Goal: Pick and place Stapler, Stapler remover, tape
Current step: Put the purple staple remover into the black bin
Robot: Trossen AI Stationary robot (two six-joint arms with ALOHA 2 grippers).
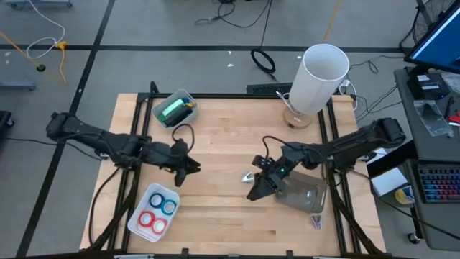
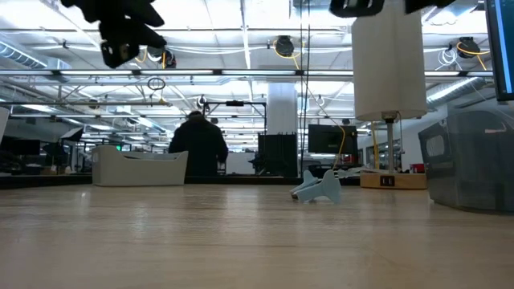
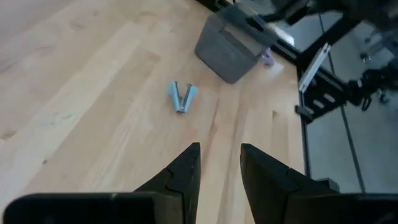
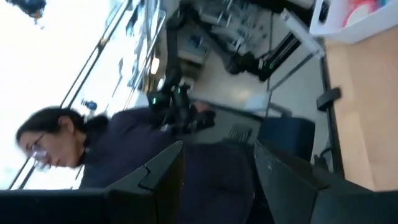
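Four tape rolls (image 1: 159, 211), two blue and two red, already sit in the white tray (image 1: 136, 220) just below the left gripper (image 1: 188, 166), whose jaws stand parted and empty. Farther ahead of those jaws, the pale blue stapler remover (image 3: 182, 97) lies alone on the wood, splayed in a V. Beyond it, the right gripper (image 1: 259, 188) hangs released beside the grey bin (image 1: 302, 193). Likely left: the remover's placing.
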